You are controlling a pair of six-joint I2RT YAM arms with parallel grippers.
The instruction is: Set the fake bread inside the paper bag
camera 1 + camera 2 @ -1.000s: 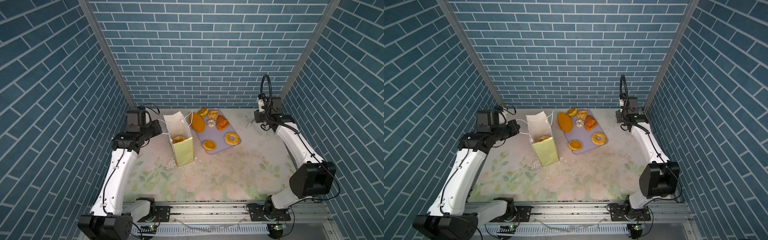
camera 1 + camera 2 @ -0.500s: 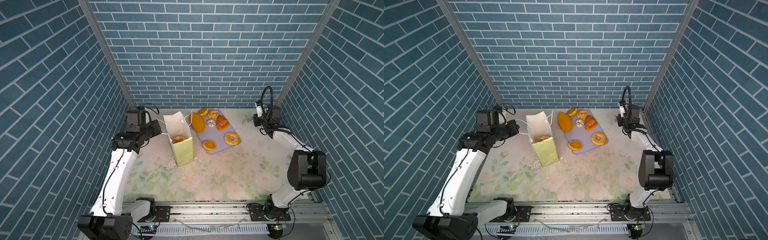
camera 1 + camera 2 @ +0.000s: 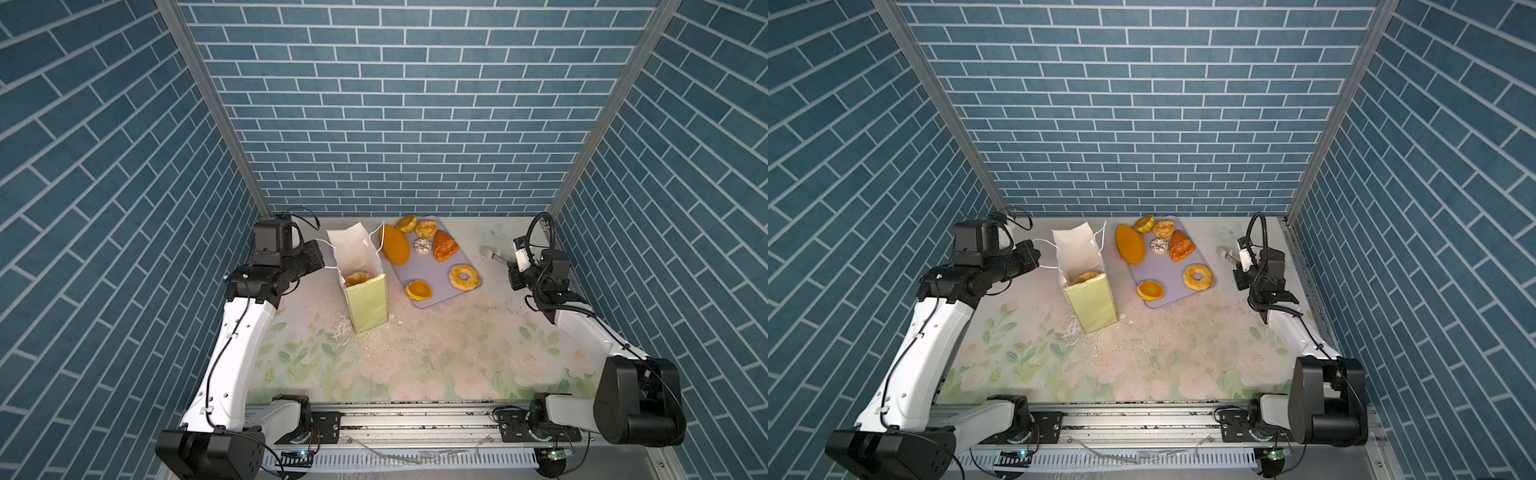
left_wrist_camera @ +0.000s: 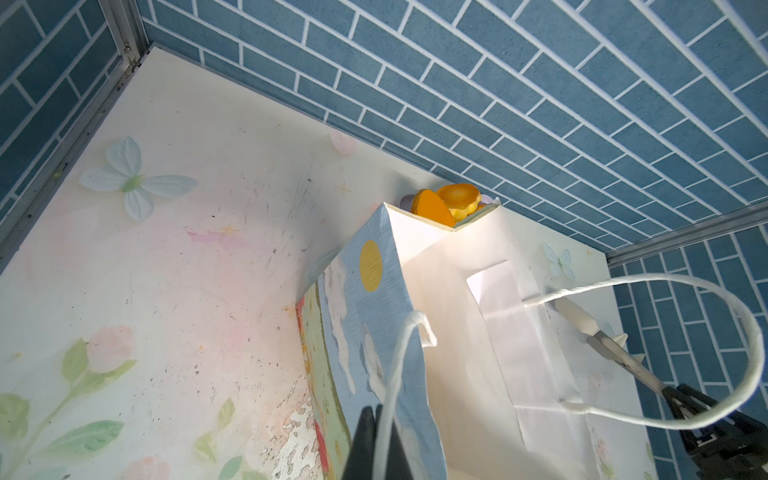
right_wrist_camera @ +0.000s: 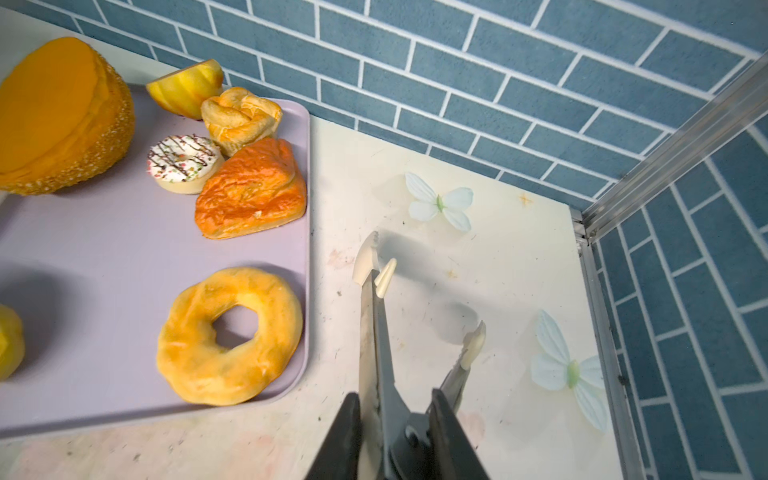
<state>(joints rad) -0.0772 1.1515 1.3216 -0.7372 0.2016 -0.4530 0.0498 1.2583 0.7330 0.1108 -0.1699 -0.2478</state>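
Left tool (image 4: 376,419): pinching cord handle (image 4: 400,353) of upright paper bag (image 3: 365,299). Right tool (image 5: 395,399): clamping spread tongs (image 5: 372,324) beside tray (image 5: 104,257) of fake bread (image 5: 249,191).

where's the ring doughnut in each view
Both top views: the ring doughnut lies at the right corner of the tray.
Left wrist view: not in it; the paper bag fills the foreground.
Right wrist view: on the tray close to its edge, with the tongs beside it off the tray.
Shared landmark: the long orange loaf, seen in all four.
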